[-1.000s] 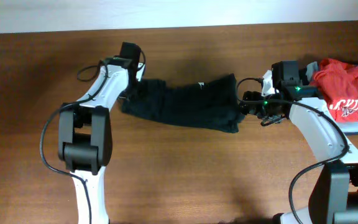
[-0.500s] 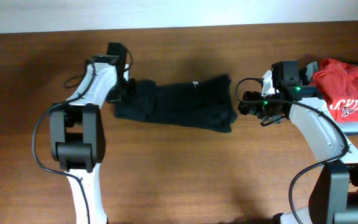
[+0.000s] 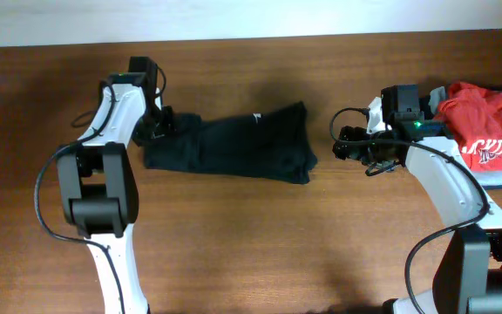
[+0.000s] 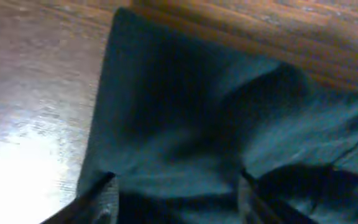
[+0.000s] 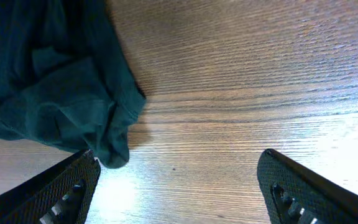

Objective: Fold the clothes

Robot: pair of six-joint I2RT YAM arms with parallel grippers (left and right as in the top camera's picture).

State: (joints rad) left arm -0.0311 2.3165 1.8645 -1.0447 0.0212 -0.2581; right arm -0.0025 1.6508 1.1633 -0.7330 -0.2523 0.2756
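T-shirt (image 3: 229, 148), plain black, lies bunched lengthwise on the desk (image 3: 251, 253), toward 11 o'clock from centre. At its 9 o'clock end the left hand (image 3: 159, 126) rests with fingers apart over the fabric. Near its 3 o'clock end, not touching, the right hand (image 3: 342, 144) hovers with fingers wide apart, empty. At the desk's 2 o'clock edge lies a red shirt (image 3: 486, 131).

Red shirt (image 3: 478, 122): white block lettering, cut off at the frame edge, reads roughly "CKINNE", with no full word legible. Black T-shirt (image 3: 234, 150): one tiny white mark, too small to read.
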